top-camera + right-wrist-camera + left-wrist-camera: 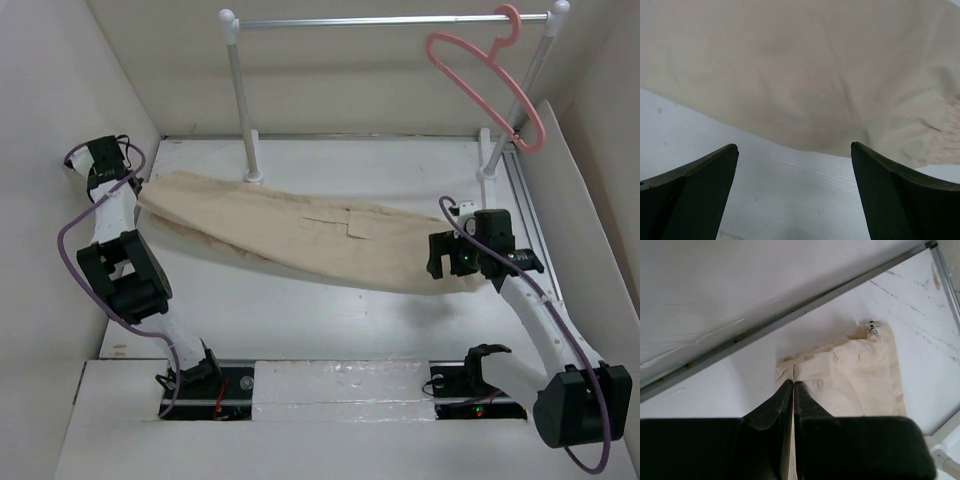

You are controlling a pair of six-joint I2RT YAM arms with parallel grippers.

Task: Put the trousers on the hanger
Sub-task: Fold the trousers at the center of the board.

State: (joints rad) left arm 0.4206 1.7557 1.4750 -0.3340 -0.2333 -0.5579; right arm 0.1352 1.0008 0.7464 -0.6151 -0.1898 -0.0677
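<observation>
The beige trousers (300, 235) lie stretched across the white table (300, 330), waistband end at the left and the other end at the right. The left gripper (792, 384) is clenched on the waistband edge. The right gripper (794, 145) is released, jaws wide just above the cloth. The pink hanger (490, 85) hangs on the clothes rail (390, 20).

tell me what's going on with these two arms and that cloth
Two robot arms are working on the long beige cloth trousers, which stretch across the white table. The left gripper is shut on one end of them, near the left wall. The right gripper is at the other end with its jaws wide open, holding nothing. The thin pink plastic hanger hangs bare on the silver clothes rail at the back.
</observation>
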